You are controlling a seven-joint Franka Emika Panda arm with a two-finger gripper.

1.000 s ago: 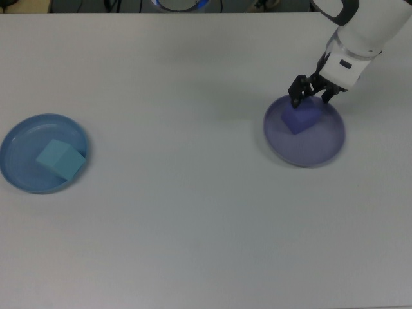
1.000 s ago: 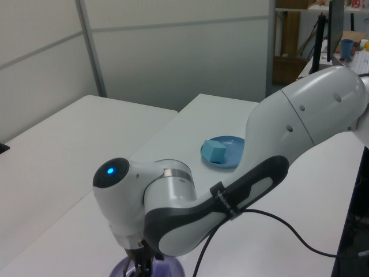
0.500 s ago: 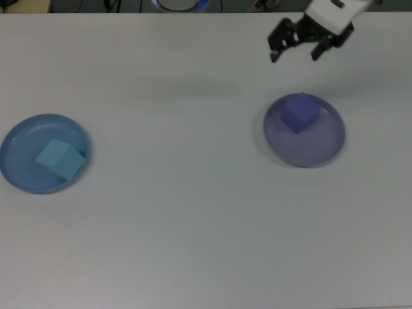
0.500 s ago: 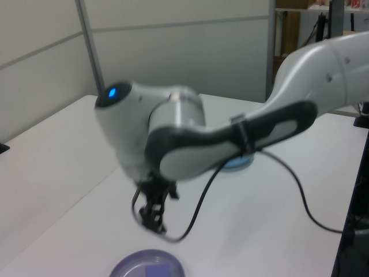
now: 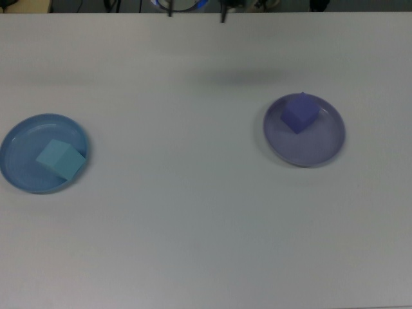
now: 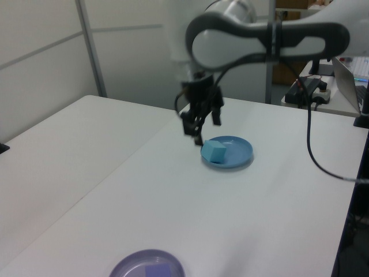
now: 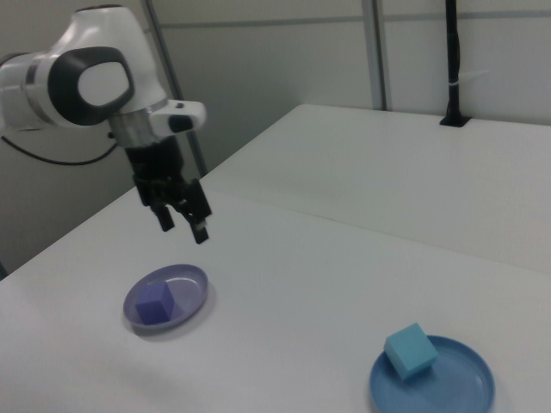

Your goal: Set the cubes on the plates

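Risen well clear of the purple-blue cube (image 7: 156,303) on its lavender plate (image 7: 194,280), the gripper (image 7: 182,221) hangs spread, empty

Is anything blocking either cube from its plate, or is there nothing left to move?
Nothing visible does. The cyan cube lies on the blue plate, the purple cube on the lavender plate. The pincer hangs open above the table, holding nothing.
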